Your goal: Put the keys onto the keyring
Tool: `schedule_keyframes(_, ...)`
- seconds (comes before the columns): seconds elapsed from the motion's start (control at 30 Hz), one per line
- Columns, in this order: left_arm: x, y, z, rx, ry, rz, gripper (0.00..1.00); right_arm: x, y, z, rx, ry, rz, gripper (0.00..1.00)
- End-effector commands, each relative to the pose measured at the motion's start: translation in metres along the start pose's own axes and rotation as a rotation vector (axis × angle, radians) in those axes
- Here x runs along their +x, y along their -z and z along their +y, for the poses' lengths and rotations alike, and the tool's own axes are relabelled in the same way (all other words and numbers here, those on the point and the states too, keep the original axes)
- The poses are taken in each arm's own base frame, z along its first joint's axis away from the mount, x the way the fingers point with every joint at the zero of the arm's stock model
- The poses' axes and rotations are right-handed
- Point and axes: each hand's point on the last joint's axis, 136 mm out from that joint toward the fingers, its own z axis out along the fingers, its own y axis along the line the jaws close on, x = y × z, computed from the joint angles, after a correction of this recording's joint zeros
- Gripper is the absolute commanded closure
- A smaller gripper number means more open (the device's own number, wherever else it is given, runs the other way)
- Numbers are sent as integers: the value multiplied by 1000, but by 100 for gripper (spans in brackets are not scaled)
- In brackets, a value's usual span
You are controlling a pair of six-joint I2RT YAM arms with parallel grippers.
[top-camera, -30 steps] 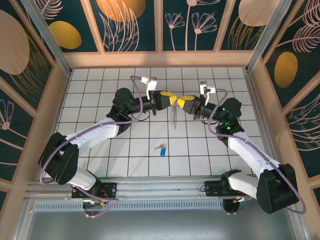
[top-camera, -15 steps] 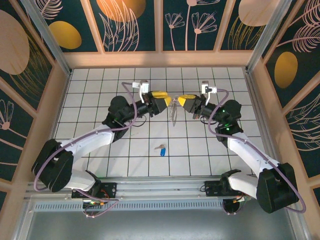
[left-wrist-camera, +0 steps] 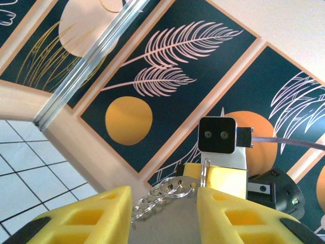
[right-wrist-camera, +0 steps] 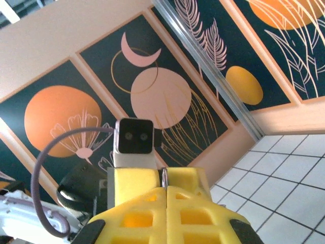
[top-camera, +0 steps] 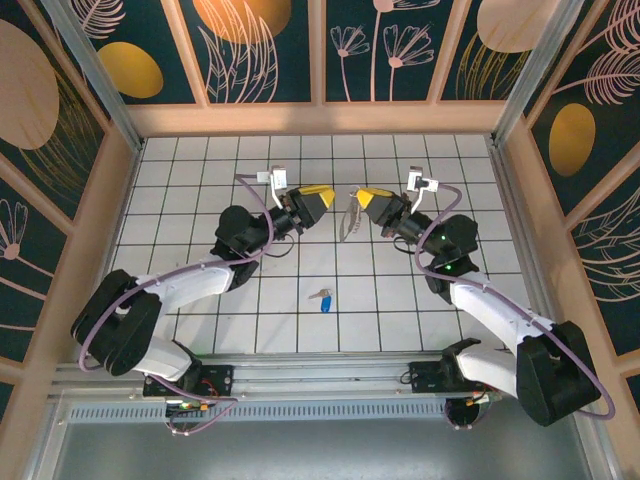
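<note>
The keyring [top-camera: 347, 222], a pale loop strung with small metal rings, hangs above the tiles between the two arms. My right gripper [top-camera: 364, 200] is shut on its upper edge, and the thin ring rim [right-wrist-camera: 165, 179] is pinched between the closed yellow fingers [right-wrist-camera: 203, 213]. My left gripper [top-camera: 326, 200] stands just left of the keyring with its jaws apart, touching nothing. In the left wrist view the keyring's chained rings [left-wrist-camera: 170, 189] show through the gap of the left gripper [left-wrist-camera: 165, 216]. The blue-headed key [top-camera: 323, 299] lies on the tiles nearer the arm bases.
The white tiled floor [top-camera: 200, 160] is boxed in by wooden walls with dark painted panels [top-camera: 265, 50]. An aluminium rail [top-camera: 330, 375] runs along the near edge by the arm bases.
My left gripper has opened, let go of the keyring and drawn back to the left. The right gripper still holds the keyring, which has tilted and shifted slightly up.
</note>
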Motion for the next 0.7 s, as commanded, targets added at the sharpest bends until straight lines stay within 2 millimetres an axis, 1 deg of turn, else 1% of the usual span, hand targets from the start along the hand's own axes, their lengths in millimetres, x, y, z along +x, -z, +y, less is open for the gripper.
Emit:
schedule_keyframes(0.0,-9,-1,-20,104,16,-41,61,-16,1,9,-23,-1,-95,100)
schedule_keyframes(0.23,-7,-6,-22,118,22,-37,57,-10,-8,4,-30,-32,-80,100)
schedule_keyframes(0.67,-4,-15,-19,128,29,-23,57,-4,-18,7,-51,-36,-54,100)
